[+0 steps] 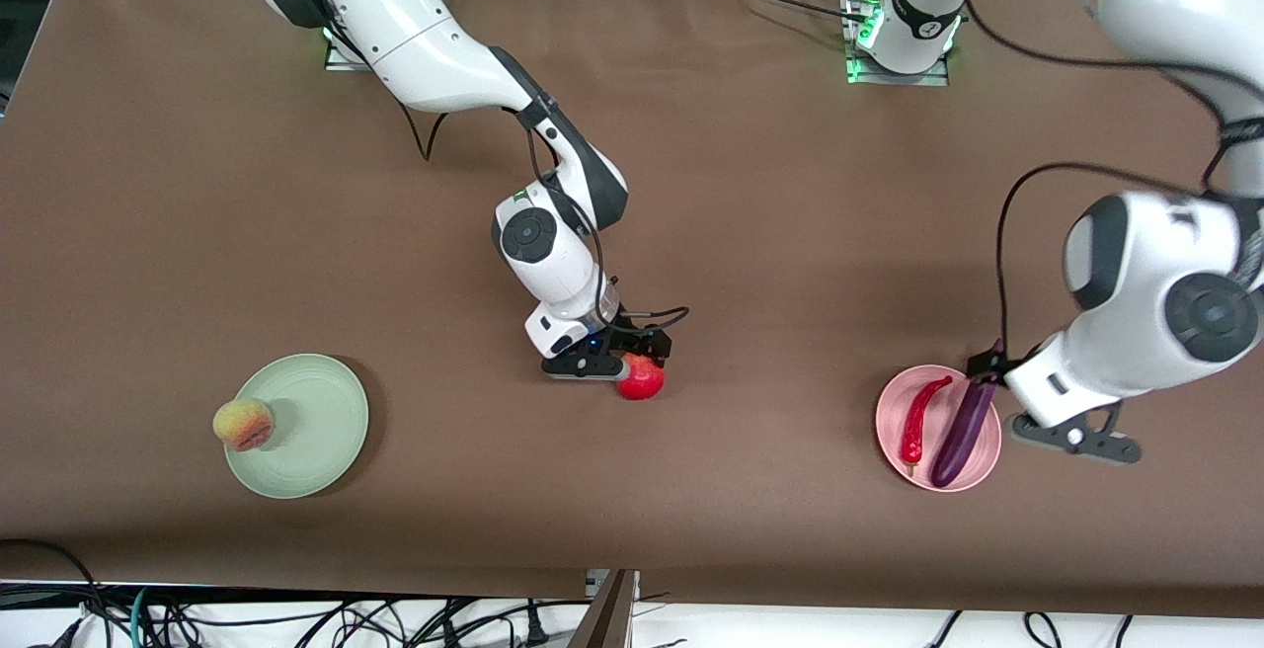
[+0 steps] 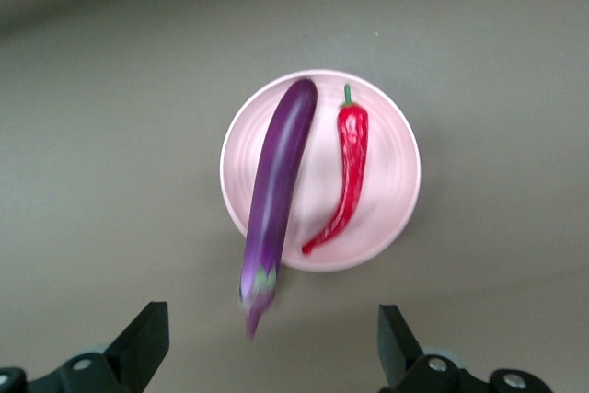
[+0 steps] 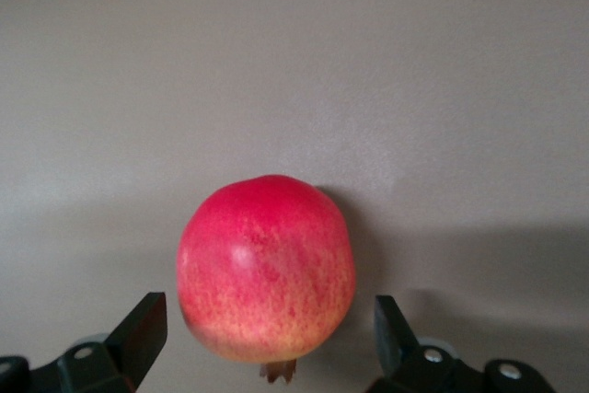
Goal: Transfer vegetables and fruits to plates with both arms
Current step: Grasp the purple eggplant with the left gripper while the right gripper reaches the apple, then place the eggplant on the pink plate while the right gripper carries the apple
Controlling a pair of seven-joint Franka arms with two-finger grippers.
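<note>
A purple eggplant [image 1: 963, 434] [image 2: 276, 190] and a red chili pepper [image 1: 918, 421] [image 2: 352, 172] lie side by side on the pink plate [image 1: 889, 409] [image 2: 391, 172]. The eggplant's stem end sticks out past the rim. My left gripper [image 1: 987, 366] [image 2: 271, 347] hangs open high above the table, holding nothing. A peach [image 1: 243, 424] sits on the edge of the green plate [image 1: 321, 431]. The red pomegranate [image 1: 641, 378] [image 3: 267, 269] rests on the table mid-way between the plates. My right gripper [image 1: 644, 347] [image 3: 267, 347] is low and open, a finger on each side of the fruit with gaps showing.
Brown cloth [image 1: 770, 233] covers the table. The arms' bases [image 1: 899, 45] stand along the edge farthest from the front camera. Loose cables [image 1: 296, 618] lie past the edge nearest to it.
</note>
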